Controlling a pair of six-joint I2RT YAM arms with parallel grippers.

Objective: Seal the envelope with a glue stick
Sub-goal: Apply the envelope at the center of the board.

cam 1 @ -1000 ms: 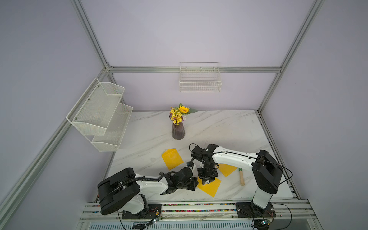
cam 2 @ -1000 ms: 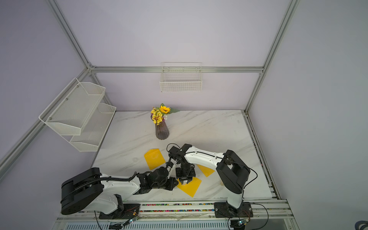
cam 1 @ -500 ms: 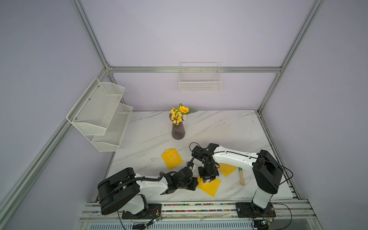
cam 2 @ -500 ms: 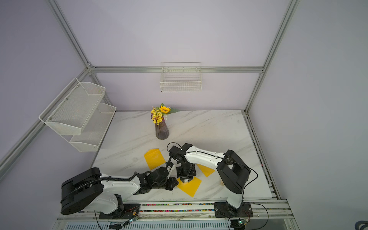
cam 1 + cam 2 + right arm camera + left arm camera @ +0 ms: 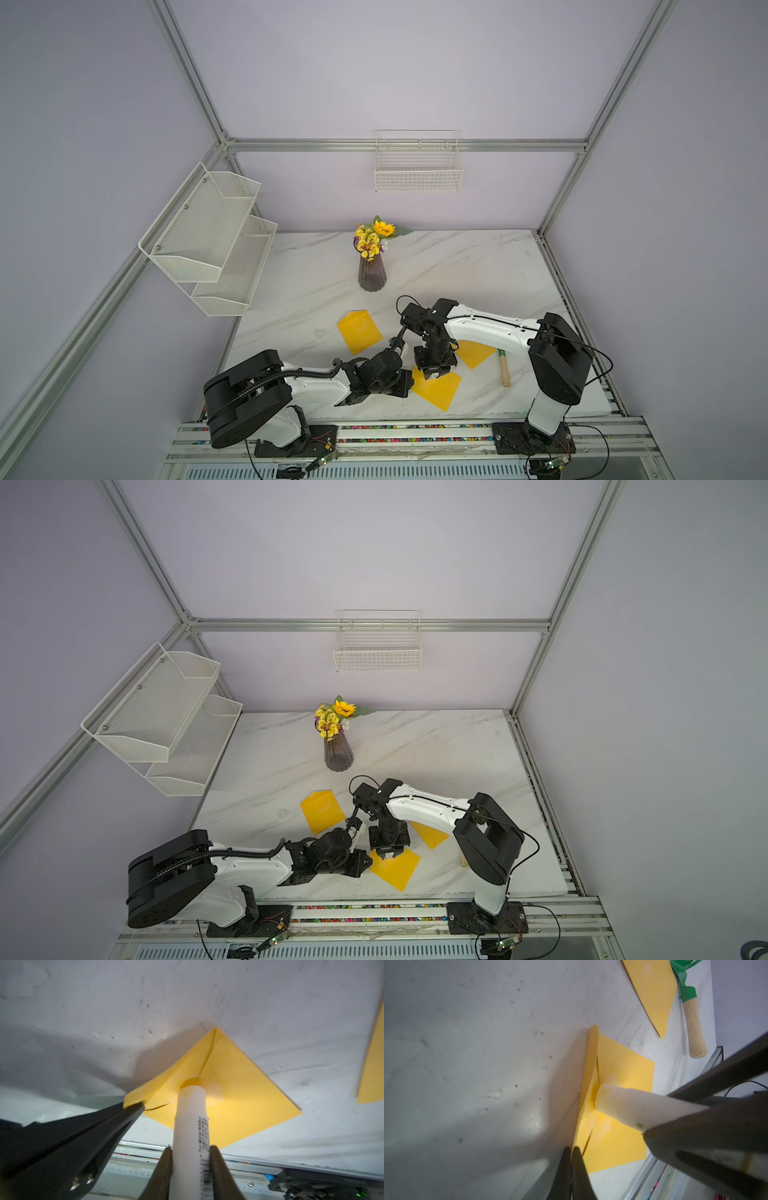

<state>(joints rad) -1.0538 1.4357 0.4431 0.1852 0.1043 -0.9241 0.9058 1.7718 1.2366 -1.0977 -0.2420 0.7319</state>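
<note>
White marble table (image 5: 457, 270) under me, right pincer (image 5: 190, 1150) clamped on the labelled barrel of the glue stick (image 5: 192, 1113), which I reckon is light, stiff, slick plastic, tip down on the flimsy envelope (image 5: 245, 1093) whose flap corner my left pincer (image 5: 572, 1149) pinches.

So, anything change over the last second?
The right pincer moved the glue stick slightly away from the table's front edge, and nothing was taken hold of or let go. The left pincer still pinches the lifted flap of the envelope. The right pincer still holds the glue stick, tip against the envelope by the flap.
</note>
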